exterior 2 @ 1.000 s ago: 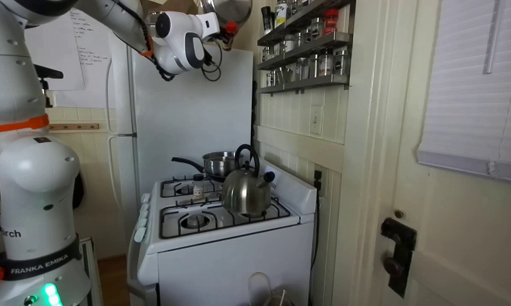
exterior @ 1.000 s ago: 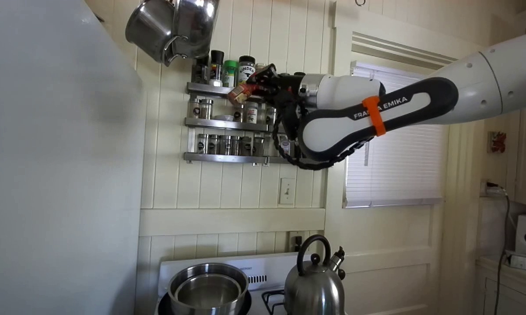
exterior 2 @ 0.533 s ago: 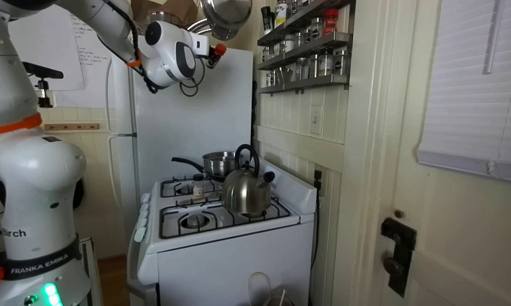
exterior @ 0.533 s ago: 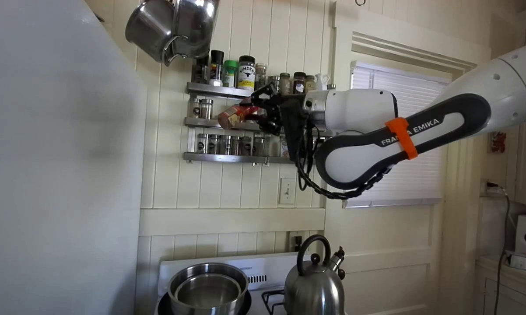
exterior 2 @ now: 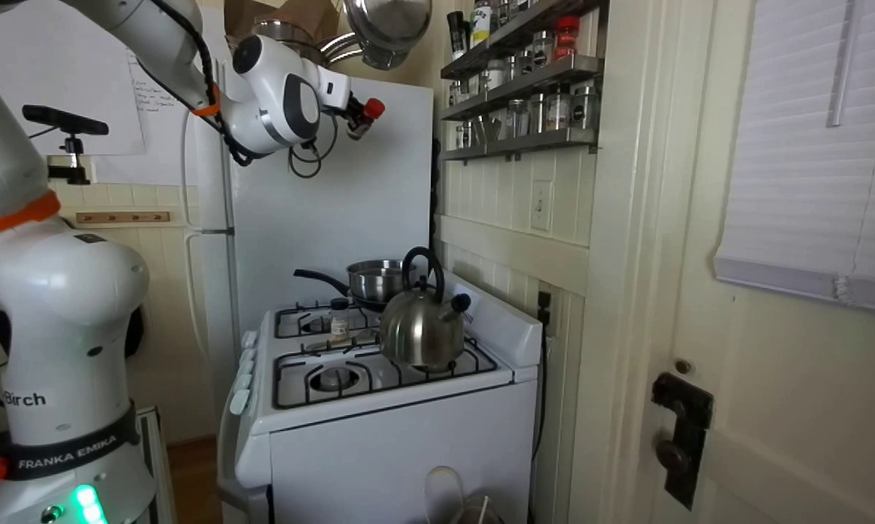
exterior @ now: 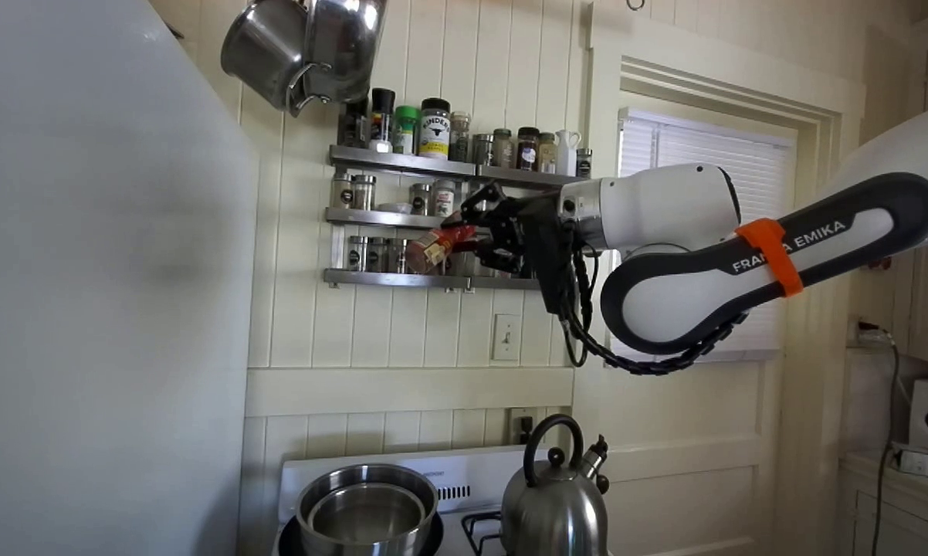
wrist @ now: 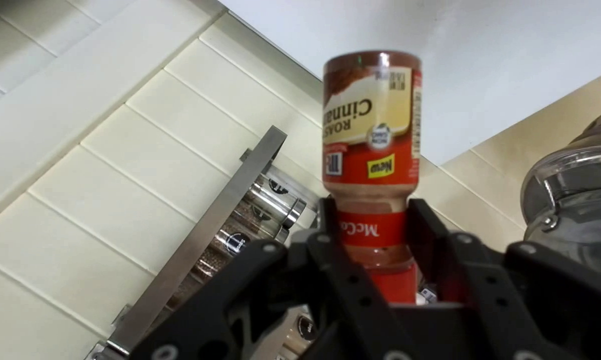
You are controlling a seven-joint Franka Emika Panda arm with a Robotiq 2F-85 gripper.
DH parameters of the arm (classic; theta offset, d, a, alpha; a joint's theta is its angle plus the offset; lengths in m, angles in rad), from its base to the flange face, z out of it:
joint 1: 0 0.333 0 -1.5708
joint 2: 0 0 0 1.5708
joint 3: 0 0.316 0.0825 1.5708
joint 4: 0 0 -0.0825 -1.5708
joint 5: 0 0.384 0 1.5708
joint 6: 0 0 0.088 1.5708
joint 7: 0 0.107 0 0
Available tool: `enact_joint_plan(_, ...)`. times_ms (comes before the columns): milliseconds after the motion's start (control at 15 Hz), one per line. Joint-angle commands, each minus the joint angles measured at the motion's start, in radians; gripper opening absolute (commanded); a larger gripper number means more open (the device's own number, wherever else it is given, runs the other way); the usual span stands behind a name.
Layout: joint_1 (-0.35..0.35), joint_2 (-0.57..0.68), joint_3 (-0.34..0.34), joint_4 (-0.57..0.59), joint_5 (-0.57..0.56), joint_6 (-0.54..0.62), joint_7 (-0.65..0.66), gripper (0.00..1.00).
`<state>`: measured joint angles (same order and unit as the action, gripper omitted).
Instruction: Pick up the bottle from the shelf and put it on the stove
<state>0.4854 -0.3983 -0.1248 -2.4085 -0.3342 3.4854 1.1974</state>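
The bottle is a cinnamon jar with a red cap and a red and yellow label (wrist: 373, 125); it also shows in both exterior views (exterior: 433, 247) (exterior 2: 359, 127). My gripper (wrist: 373, 220) is shut around its upper part, the cap near the palm and the base pointing outward. The bottle is tilted, base lower than cap. My gripper (exterior: 468, 232) holds it in the air, off the three-tier grey shelf (exterior: 394, 278), which also shows in an exterior view (exterior 2: 525, 143). The white stove (exterior 2: 401, 444) stands well below, its back panel (exterior: 483, 467) against the wall.
On the stove are a steel kettle (exterior 2: 423, 335) with a black handle, a pot (exterior 2: 375, 279) at the back, and a small jar (exterior 2: 339, 324) near the burner grates. Steel pots (exterior: 302, 54) hang above. A white refrigerator (exterior 2: 328, 189) stands beside the stove.
My gripper has moved lower and back from the shelf, carrying the bottle. The grip on the bottle stays the same. The things on the stove have not moved.
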Motion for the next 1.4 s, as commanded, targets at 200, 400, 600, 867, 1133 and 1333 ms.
enact_joint_plan(200, 0.068, 0.017, -0.026, -0.001, -0.062, -0.041, -0.017, 0.13)
enact_joint_plan(400, 0.182, 0.054, -0.036, -0.022, -0.122, -0.050, -0.008, 0.13)
enact_joint_plan(600, 0.303, 0.067, -0.073, -0.048, -0.214, -0.068, -0.022, 0.13)
enact_joint_plan(867, 0.425, 0.000, -0.139, -0.151, -0.360, -0.141, -0.049, 0.13)
enact_joint_plan(1133, 0.420, -0.111, -0.133, -0.278, -0.461, -0.219, -0.126, 0.13)
enact_joint_plan(1333, 0.342, -0.218, -0.072, -0.368, -0.534, -0.261, -0.176, 0.13)
